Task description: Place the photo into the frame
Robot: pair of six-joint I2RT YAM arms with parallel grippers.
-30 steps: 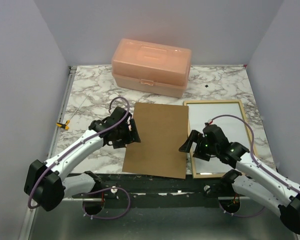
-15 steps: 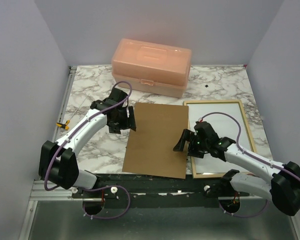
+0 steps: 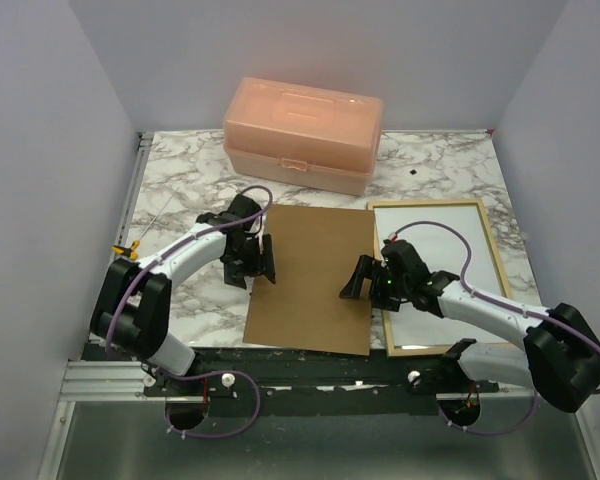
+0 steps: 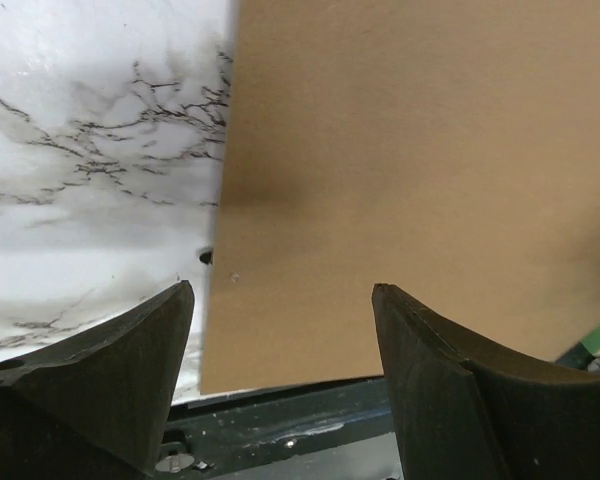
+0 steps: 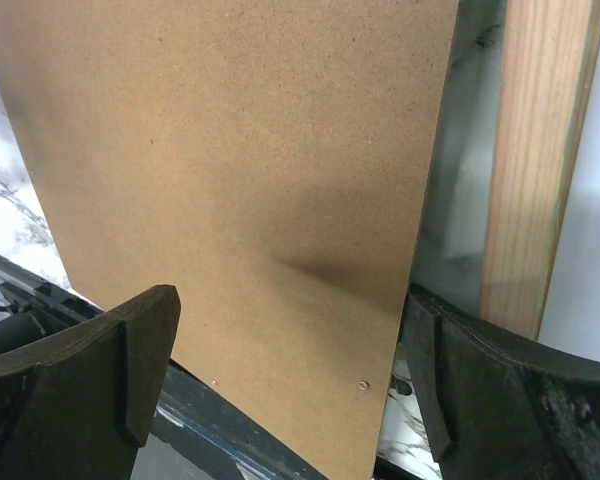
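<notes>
The frame [image 3: 498, 262] lies on the right of the table with its pale wood back up, and its wood edge [image 5: 535, 150] also shows in the right wrist view. A plain white sheet [image 3: 430, 240] fills its opening. I cannot tell whether that sheet is the photo, since no printed picture shows anywhere. A brown backing board [image 3: 315, 275] lies flat beside the frame. My left gripper [image 3: 263, 262] is open over the board's left edge, about midway along it. My right gripper [image 3: 358, 283] is open and straddles the board's right edge [image 5: 292, 300].
A peach plastic box [image 3: 302, 133] stands at the back of the marble table [image 3: 180, 190]. A small yellow and black item [image 3: 127, 249] sits at the left edge. A dark rail [image 3: 310, 362] runs along the near edge, just below the board.
My left gripper swung toward the back, then came forward again along the board's left edge. My right gripper moved left from the frame onto the board's right edge.
</notes>
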